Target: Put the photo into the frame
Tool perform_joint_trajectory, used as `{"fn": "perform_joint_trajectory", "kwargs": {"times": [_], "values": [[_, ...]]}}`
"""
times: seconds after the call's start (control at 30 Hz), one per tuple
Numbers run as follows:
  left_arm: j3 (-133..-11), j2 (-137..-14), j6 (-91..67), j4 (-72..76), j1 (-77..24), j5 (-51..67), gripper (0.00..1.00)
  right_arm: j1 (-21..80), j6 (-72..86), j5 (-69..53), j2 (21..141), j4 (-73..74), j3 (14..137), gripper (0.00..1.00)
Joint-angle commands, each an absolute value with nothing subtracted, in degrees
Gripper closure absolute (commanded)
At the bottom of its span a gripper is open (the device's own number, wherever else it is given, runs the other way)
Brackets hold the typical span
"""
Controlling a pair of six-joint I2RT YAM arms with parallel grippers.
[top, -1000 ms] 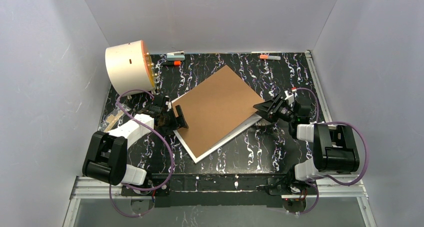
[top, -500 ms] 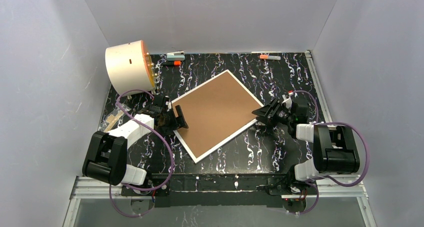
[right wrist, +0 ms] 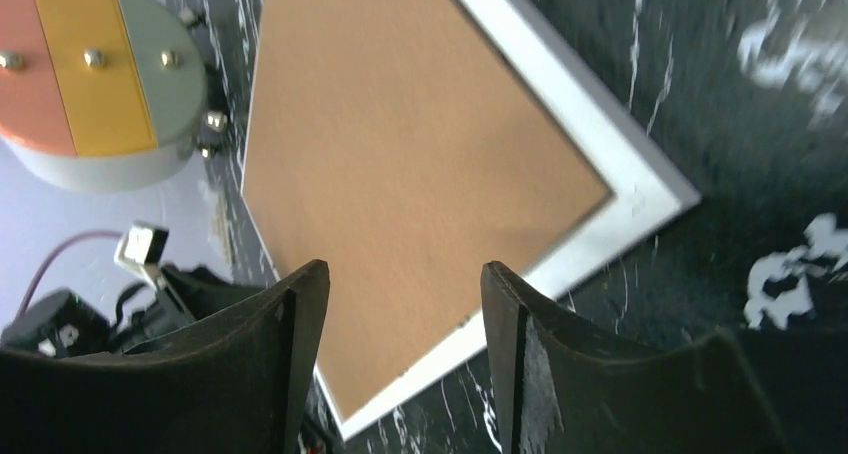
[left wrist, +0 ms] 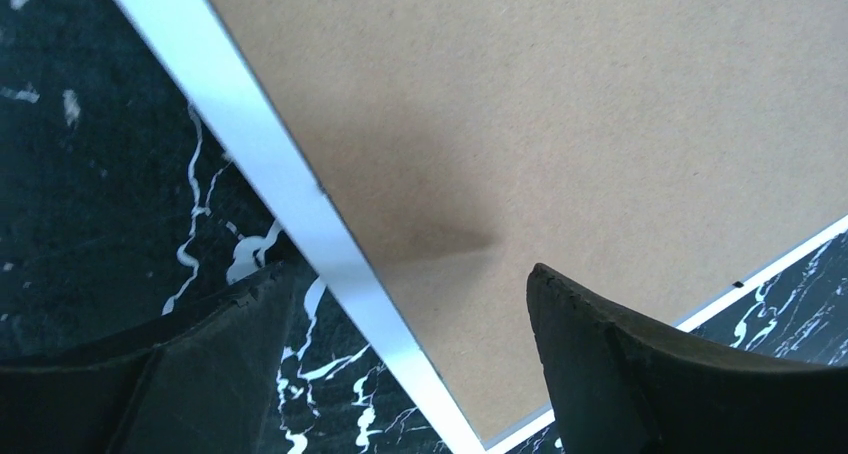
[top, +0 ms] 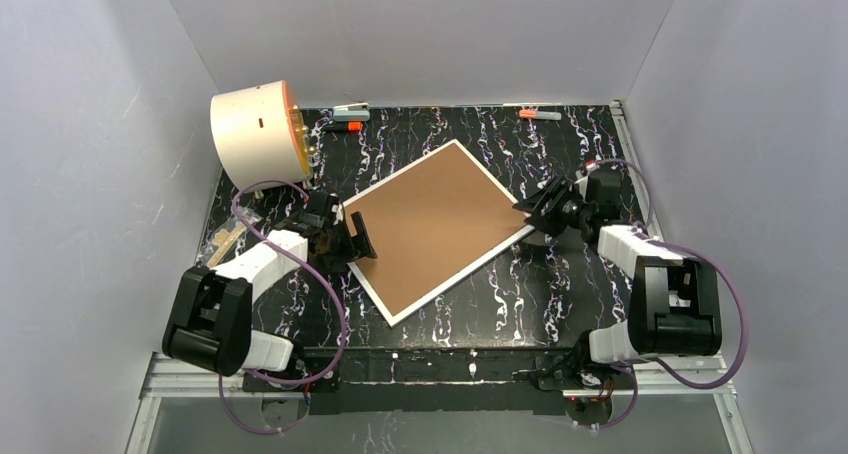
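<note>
The frame (top: 437, 224) lies back-up and diagonal, its long axis running near-left to far-right. The photo is not visible; I cannot tell whether it is under the frame's back. The left gripper (top: 352, 244), wide open and empty, straddles the frame's left edge. The right gripper (top: 535, 212), open and empty, hovers at its right corner.

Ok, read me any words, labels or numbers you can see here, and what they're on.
None can be read. The frame shows a blank brown back, the round drum only coloured stripes, and any print on the pens is too small to read.
</note>
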State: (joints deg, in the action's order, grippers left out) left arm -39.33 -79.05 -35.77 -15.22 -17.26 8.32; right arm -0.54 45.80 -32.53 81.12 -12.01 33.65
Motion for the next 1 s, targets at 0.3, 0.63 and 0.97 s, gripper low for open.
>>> {"fn": "perform_joint_trajectory", "kwargs": {"times": [0.3, 0.63, 0.97], "values": [[-38.7, -73.8, -37.2, -21.6, -16.5, 5.5, 0.03, -0.1, 34.6, -20.7, 100.5, 8.7, 64.0, 0.27], [-35.9, -74.2, -40.2, -13.9, -15.9, 11.8, 0.02, 2.8, 30.9, -25.5, 111.5, 13.0, 71.0, 0.24], [-37.5, -79.3, -39.1, -11.6, -15.0, 14.5, 0.06, 3.1, 32.4, -31.0, 107.8, 13.1, 63.6, 0.29]]}}
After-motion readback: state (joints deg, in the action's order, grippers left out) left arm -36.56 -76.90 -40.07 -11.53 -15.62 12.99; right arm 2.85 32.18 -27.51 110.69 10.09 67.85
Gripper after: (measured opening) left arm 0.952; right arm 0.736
